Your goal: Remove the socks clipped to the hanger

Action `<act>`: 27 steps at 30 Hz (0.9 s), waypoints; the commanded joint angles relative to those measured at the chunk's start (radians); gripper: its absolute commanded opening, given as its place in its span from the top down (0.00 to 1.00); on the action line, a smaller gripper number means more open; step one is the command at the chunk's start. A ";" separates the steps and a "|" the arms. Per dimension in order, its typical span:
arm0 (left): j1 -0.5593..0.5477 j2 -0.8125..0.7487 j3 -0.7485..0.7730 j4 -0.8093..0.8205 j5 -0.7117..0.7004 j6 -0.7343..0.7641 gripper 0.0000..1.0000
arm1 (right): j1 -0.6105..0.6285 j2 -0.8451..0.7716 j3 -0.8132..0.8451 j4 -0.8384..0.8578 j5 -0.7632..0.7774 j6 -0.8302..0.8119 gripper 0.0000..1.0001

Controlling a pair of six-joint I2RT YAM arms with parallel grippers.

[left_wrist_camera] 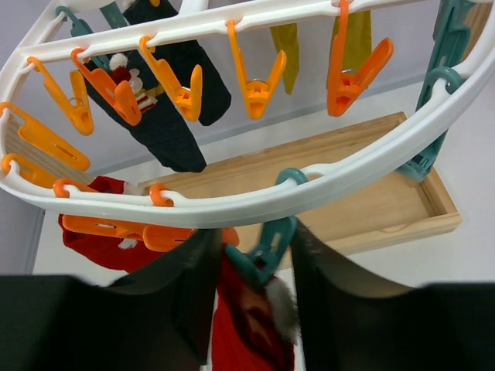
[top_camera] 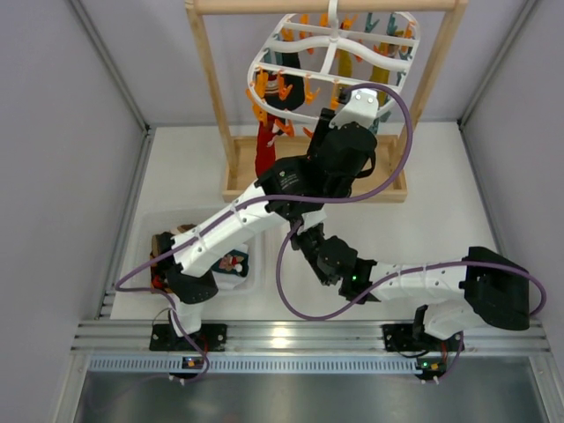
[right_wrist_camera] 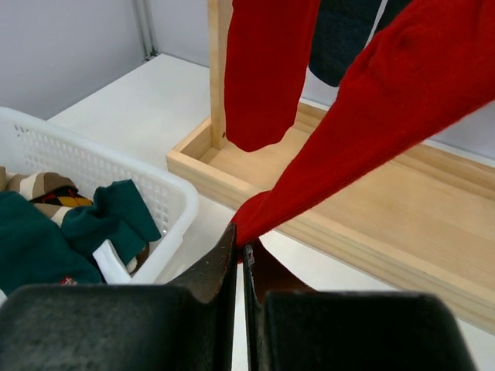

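Observation:
The white hanger (top_camera: 335, 48) hangs from the wooden stand, with orange and teal pegs. Dark socks (left_wrist_camera: 166, 124) and mustard socks (left_wrist_camera: 286, 46) hang clipped to it. My left gripper (top_camera: 357, 106) is up at the hanger's near rim (left_wrist_camera: 255, 205). Its fingers (left_wrist_camera: 193, 270) touch both sides of a teal peg (left_wrist_camera: 267, 247) that clips a red sock (left_wrist_camera: 247, 325). My right gripper (right_wrist_camera: 241, 236) (top_camera: 304, 240), low in front of the stand, is shut on the toe of that red sock (right_wrist_camera: 371, 116), which is stretched taut up to the right. A second red sock (right_wrist_camera: 263, 69) hangs free.
The wooden stand's tray base (right_wrist_camera: 371, 209) lies just beyond my right gripper, with its upright post (right_wrist_camera: 220, 69) on the left. A white perforated basket (right_wrist_camera: 116, 166) holding green and patterned socks sits on the left, also in the top view (top_camera: 150, 220). Grey walls enclose the table.

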 commanded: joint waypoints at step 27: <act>0.041 -0.086 -0.032 0.038 0.089 -0.039 0.94 | 0.026 -0.090 -0.089 0.021 -0.019 0.059 1.00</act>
